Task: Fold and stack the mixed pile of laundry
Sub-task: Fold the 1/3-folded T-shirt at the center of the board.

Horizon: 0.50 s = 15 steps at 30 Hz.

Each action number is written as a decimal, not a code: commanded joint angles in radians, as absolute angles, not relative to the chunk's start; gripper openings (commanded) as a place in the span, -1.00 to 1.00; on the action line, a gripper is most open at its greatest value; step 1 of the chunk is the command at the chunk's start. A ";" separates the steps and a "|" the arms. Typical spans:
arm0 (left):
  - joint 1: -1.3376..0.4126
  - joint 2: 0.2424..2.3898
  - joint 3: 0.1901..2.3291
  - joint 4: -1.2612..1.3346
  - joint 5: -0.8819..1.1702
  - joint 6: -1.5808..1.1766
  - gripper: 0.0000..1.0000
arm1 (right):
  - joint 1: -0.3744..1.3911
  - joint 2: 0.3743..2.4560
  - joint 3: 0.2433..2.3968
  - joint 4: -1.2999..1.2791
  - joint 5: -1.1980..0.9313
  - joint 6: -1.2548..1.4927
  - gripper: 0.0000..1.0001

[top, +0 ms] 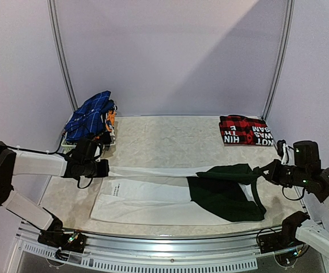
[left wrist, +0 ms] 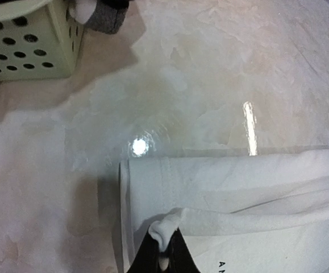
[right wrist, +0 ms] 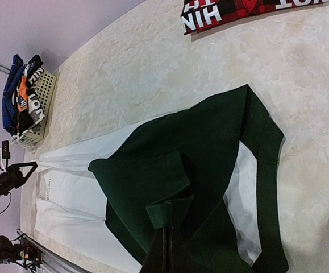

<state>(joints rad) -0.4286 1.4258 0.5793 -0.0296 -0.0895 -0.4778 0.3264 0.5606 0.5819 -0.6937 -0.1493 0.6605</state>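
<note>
Left claw (top: 108, 169) low and right claw (top: 263, 171) raised, pinching T-shirt (top: 147, 200)

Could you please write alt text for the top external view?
A white T-shirt with dark green parts is stretched across the table, left end effector pinching its white end, right end effector its green end. A folded plaid shirt lies back right; a heaped basket sits back left.

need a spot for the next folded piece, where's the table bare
Free: the far middle of the table, between the basket and the plaid shirt, beyond the T-shirt. Crowded: the near half, where the T-shirt stretches between the left gripper and right gripper. Only a thin strip is bare along the near edge.
</note>
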 commanded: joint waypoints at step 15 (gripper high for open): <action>-0.446 1.182 0.398 0.028 -0.214 -0.612 -0.08 | 0.347 0.498 0.445 -0.738 -0.150 0.753 -1.00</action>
<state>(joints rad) -0.4358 1.2995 0.4431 0.0059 -0.1307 -0.5598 0.3405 0.5156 0.4736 -0.7155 -0.1658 0.7292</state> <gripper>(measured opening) 0.443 0.014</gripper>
